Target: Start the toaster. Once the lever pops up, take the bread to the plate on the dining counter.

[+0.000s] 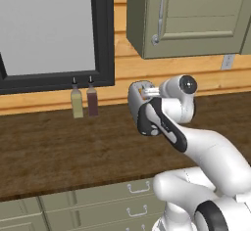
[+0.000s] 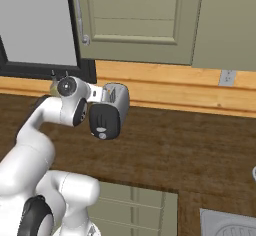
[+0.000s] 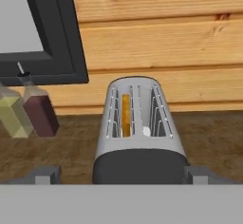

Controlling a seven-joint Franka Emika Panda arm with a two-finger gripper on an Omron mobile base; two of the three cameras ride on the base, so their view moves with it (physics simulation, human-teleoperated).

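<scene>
Gripper (image 3: 121,175) gapes wide and empty over the toaster (image 3: 137,128) by the counter's back edge. Bread (image 3: 126,115) sits in one slot. Better to drop onto the lever on the black end and push straight down.

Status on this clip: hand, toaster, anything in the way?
Hand open, holding nothing, just short of toaster. Bread sits in the left slot. Two bottles stand off to the side, not blocking.

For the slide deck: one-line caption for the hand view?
Open end effector facing toaster, bread in its left slot.
</scene>
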